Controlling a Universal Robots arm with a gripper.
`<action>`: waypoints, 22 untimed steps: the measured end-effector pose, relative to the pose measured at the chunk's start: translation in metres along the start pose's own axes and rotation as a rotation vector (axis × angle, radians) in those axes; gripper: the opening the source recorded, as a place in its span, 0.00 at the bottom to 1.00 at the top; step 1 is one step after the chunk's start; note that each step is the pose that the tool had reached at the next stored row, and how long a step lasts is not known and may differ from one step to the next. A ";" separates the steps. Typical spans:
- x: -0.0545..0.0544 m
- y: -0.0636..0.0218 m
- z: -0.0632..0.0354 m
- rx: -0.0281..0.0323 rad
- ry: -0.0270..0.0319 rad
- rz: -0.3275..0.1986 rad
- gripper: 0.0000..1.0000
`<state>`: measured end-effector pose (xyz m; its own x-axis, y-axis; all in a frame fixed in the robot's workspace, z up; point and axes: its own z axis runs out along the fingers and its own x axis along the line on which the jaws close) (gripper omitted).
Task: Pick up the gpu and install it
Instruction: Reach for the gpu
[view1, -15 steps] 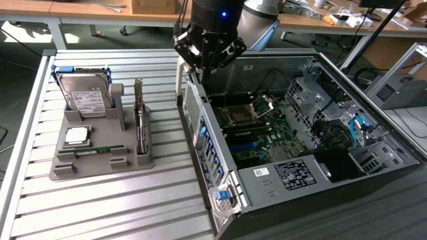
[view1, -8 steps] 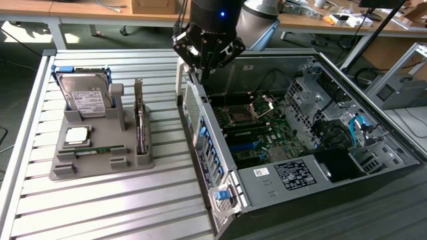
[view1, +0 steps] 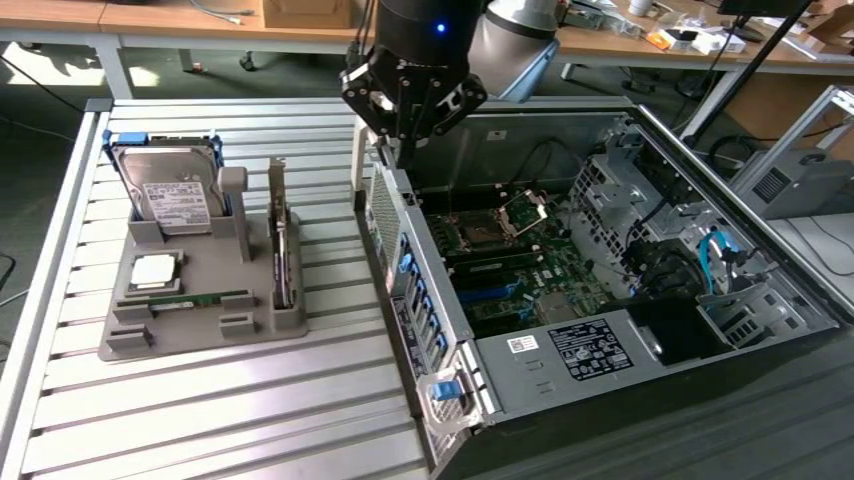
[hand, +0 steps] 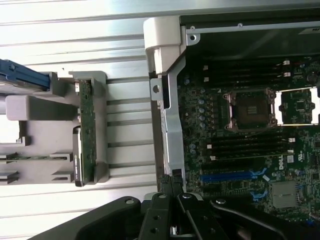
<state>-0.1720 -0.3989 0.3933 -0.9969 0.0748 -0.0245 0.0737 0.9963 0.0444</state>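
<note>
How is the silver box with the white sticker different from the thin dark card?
The silver hard drive is thick with a white label; the dark gpu card is thin, standing edge-on. The hard drive sits in a blue frame; the gpu card has none. Both stand in the grey holder.

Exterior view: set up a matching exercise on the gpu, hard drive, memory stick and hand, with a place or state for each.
1 gpu
2 hard drive
3 memory stick
4 hand

A on its long edge in the grey holder
B shut, above the computer case rear wall
C on edge, holder's side facing the case
D upright, white label showing

Pairs: 1-C; 2-D; 3-A; 4-B
</note>
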 end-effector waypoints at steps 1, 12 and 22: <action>0.000 0.0000 0.0000 0.0001 0.0000 0.000 0.10; 0.005 -0.0003 -0.0001 0.0000 0.0000 0.000 0.10; 0.008 -0.0006 -0.0002 0.0001 0.0000 0.000 0.10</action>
<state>-0.1799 -0.3990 0.3933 -0.9969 0.0749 -0.0245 0.0737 0.9963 0.0443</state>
